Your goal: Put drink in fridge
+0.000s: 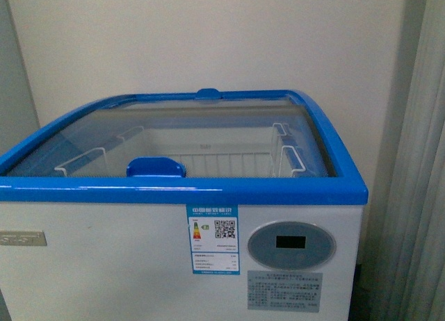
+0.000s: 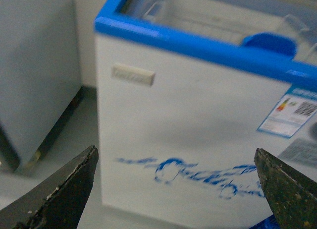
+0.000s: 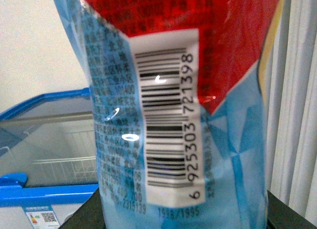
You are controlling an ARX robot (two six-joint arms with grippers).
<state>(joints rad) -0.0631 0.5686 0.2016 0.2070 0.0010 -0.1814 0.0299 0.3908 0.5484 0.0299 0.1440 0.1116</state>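
The drink, a clear plastic bottle with a blue and red label and a white barcode panel (image 3: 178,115), is already in your right pincer (image 3: 181,221). The dark fingers close in on either side of its lower body, so I judge it gripped. Its long axis stands upright, square to the level blue rim behind it.

From the bottle, the white chest fridge with the blue top rim (image 1: 104,265) lies to the left and farther off, and the pale pleated curtain (image 1: 417,161) is just to the right. That puts the bottle off the fridge's right near corner, and I judge it to be above rim height. Neither arm shows in the front view.

The curved sliding glass lid (image 1: 208,126) appears to cover the whole opening, with white wire baskets (image 1: 229,165) visible under it. Its blue handle (image 1: 156,167) sits on the near edge, left of centre.

Your left pincer (image 2: 173,197) is spread wide and holds nothing. It hangs low, facing the fridge's front wall near the blue printed picture (image 2: 198,174), with the plain grey cabinet (image 2: 34,65) off to the left. It is the free one and probably nearer the handle, so the lid looks like its job before the bottle goes in.
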